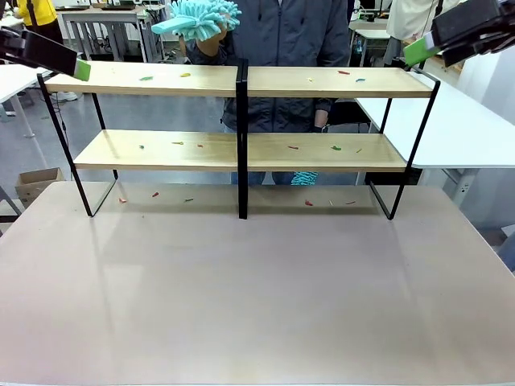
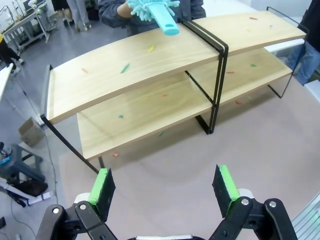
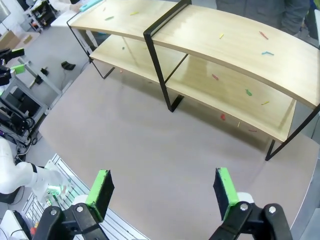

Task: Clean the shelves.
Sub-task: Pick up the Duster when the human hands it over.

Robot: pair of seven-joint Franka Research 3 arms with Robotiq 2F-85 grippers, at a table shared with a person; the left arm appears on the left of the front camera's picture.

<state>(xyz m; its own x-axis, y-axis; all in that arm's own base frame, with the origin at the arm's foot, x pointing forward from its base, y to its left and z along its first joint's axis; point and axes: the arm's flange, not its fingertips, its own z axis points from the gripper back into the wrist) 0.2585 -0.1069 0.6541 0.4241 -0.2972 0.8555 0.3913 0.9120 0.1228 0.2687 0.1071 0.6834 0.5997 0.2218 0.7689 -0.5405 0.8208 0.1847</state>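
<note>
At the far side of the tabletop (image 1: 257, 305), the shelves (image 1: 113, 79) are stood with their long axis across the table, from the robot's left to its right. Both tiers are open toward the arms. Small coloured scraps (image 1: 146, 78) are noted on all four boards, and a few more on the tabletop under the lower tier.

Behind the upper left board, a teal duster (image 1: 197, 18) is held up by the person's hand (image 1: 208, 42). Its fluffy head is by the hand. Its handle is pointed out over the board, toward the robot's left side; in the left wrist view it is seen running down toward that camera.

Left gripper (image 2: 163, 175): raised, off the left end of the shelves and well apart from them, fingers spread wide, nothing between the green pads (image 2: 102, 185). Right gripper (image 3: 164, 177): likewise raised, off the right end, fingers spread, nothing held.

Judgement: a handover of the duster is the likely step in hand. The left arm is clearly the nearer one. The handle lies ahead of and above its fingers, past the upper board, so its free end could be closed on directly. Cleaning is judged not yet begun.
</note>
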